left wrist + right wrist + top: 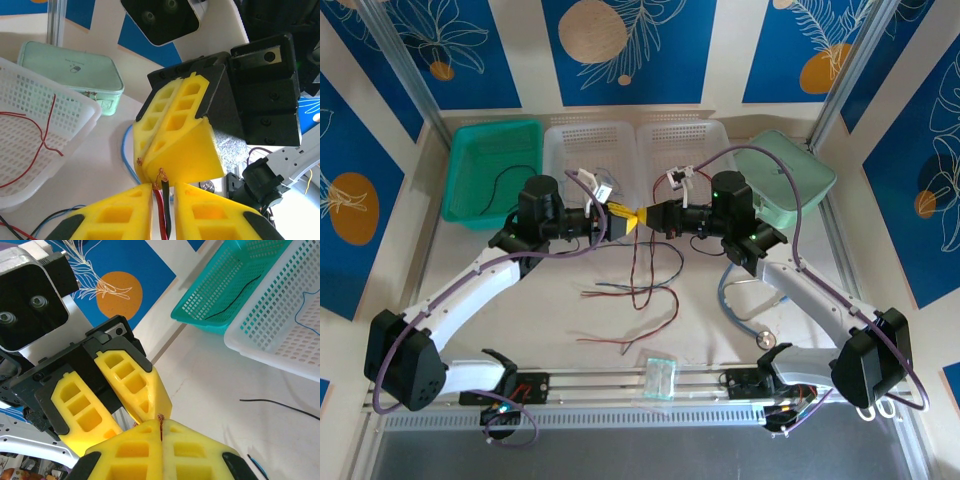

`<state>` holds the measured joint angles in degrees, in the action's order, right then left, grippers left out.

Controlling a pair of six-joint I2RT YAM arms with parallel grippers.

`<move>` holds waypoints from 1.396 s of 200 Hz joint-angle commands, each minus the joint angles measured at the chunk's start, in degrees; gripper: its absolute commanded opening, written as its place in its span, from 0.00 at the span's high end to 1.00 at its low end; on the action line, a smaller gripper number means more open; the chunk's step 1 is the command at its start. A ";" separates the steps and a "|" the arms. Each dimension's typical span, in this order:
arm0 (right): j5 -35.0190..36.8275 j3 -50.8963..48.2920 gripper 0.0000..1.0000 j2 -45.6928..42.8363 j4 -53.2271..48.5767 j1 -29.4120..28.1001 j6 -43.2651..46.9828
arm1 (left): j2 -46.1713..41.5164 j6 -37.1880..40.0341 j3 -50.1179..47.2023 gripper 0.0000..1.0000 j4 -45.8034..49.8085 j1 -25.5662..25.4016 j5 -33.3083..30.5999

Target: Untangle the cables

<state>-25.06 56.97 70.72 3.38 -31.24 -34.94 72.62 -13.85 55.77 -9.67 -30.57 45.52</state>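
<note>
My two grippers meet tip to tip above the middle of the table. The right gripper is shut on the bare copper ends of the cables. A red and a black cable run down through the narrow gap of my left gripper, whose jaws stand slightly apart and loose around them. The strands hang below the grippers and spread in loops on the table. Another red cable lies in a white basket.
At the back stand a teal basket with a black cable, two white baskets and a mint case. A light-blue stethoscope tube with a metal disc lies right; a clear box sits near the front edge.
</note>
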 commanded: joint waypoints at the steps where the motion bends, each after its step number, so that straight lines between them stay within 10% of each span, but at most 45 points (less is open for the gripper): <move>1: -0.50 -0.37 1.00 -0.32 -0.96 -0.04 0.66 | -0.60 -0.62 0.38 0.82 -3.54 -0.46 -0.03; 91: -0.77 0.00 1.00 -0.49 -1.73 -0.18 1.03 | -0.25 -1.35 -0.27 1.00 -4.76 -0.46 -1.09; 211: 13.58 -1.59 1.00 -3.65 -6.56 2.24 -1.46 | -4.72 -2.95 -3.64 1.00 -3.01 0.77 -18.97; 279: 8.82 0.08 1.00 -0.99 -2.98 1.36 -4.00 | -4.84 -6.48 -6.16 0.92 -9.05 0.62 -14.01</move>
<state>-15.07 56.12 68.88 -0.36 -29.65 -37.82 68.88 -18.87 50.81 -15.11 -30.13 30.81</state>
